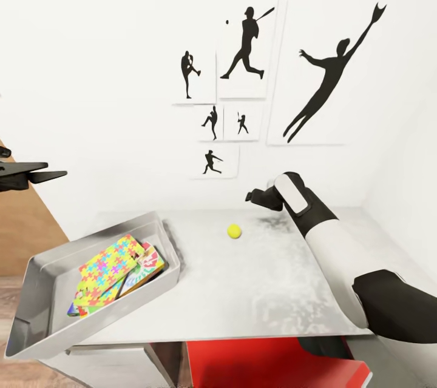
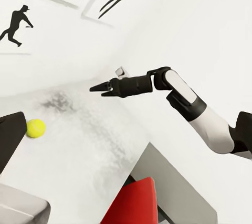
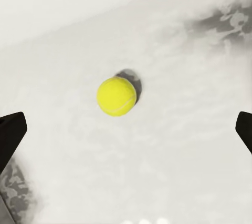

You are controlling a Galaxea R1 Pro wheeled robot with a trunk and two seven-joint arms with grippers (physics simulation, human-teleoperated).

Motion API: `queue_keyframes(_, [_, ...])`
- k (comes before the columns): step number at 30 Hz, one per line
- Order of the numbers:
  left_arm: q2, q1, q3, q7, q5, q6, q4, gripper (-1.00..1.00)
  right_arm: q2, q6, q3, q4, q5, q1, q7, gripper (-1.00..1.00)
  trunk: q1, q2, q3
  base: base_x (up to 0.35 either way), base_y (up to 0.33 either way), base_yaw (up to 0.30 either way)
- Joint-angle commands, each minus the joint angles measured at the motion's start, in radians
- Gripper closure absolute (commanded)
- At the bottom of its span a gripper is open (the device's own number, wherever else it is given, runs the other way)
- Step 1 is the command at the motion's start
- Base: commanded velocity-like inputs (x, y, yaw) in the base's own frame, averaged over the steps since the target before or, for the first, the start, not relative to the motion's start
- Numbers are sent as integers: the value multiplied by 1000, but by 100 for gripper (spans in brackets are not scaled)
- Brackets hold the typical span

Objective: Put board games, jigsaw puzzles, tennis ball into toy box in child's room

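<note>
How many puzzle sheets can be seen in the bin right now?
1 for certain: a puzzle sheet lies on top of the stack inside the bin, overlapping a game box. A second sheet may be hidden beneath it.

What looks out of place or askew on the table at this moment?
The toy box sits askew at the table corner, overhanging the edge. The tennis ball lies alone on the tabletop, not in the box.

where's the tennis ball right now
In the head view the tennis ball lies on the table, between the toy box and the open right tool.
</note>
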Motion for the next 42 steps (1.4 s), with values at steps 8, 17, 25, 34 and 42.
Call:
queue_keyframes(8, [-1,-17,0,-4,2,11,-1,-100,0,-1,3,5,-11,-17,-10,-100,1,-2,-15,0,0,0])
queue_keyframes(17, [-33,-19,-2,-4,1,11,-7,-100,8,-1,8,5,-10,-19,-10,-100,1,-2,-30,0,0,0])
queue_keyframes(25, [-50,-29,-2,-4,-1,11,-41,-100,9,6,9,4,-10,-49,-10,-100,1,-2,-43,0,0,0])
queue_keyframes(34, [-42,-44,-2,-4,2,14,-64,-100,16,24,10,-4,-13,-82,-12,-100,1,-2,-58,0,0,0])
queue_keyframes(42, [-34,-46,0,-4,3,16,-77,-100,17,54,10,-9,-14,-99,-13,-100,1,-2,-71,0,0,0])
